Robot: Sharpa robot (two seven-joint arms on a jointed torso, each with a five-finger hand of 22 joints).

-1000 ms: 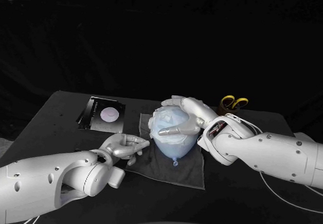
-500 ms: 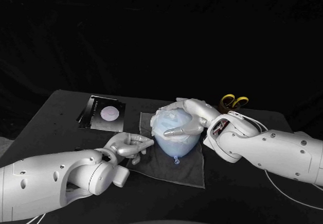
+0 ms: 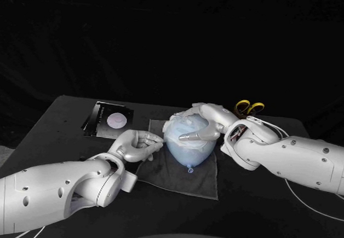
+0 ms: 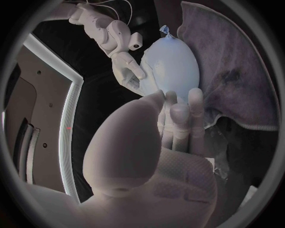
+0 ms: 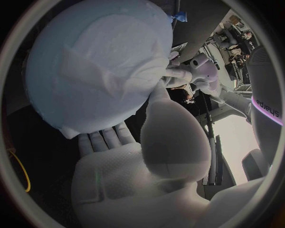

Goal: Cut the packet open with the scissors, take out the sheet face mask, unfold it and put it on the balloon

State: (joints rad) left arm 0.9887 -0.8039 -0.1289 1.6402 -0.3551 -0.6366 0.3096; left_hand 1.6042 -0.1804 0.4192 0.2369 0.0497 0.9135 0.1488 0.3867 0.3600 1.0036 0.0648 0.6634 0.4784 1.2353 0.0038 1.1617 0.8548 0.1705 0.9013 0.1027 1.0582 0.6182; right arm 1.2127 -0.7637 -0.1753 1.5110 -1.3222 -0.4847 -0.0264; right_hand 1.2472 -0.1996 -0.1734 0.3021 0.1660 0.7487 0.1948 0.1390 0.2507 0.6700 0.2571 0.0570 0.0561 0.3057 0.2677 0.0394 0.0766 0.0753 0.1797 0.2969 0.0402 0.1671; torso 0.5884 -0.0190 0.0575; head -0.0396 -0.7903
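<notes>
Centre frame, balloon (image 3: 190, 153) wears limp, prob. slippery mask (image 3: 181, 131); your R hand (image 3: 206, 121) cups it, fingers spread, L hand (image 3: 139, 144) touches its left, grip unclear, so press mask edges lightly, balloon'll roll.

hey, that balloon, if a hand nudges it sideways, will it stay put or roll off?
Probably rolls: the balloon is round, likely very light, lying on a soft cloth. The mask draped on it may slip.

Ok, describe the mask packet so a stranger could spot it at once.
On the black table, look left of the grey cloth under the balloon. The packet lies flat there, near the far edge. It alone is a dark rectangle bearing a pale round mark.
</notes>
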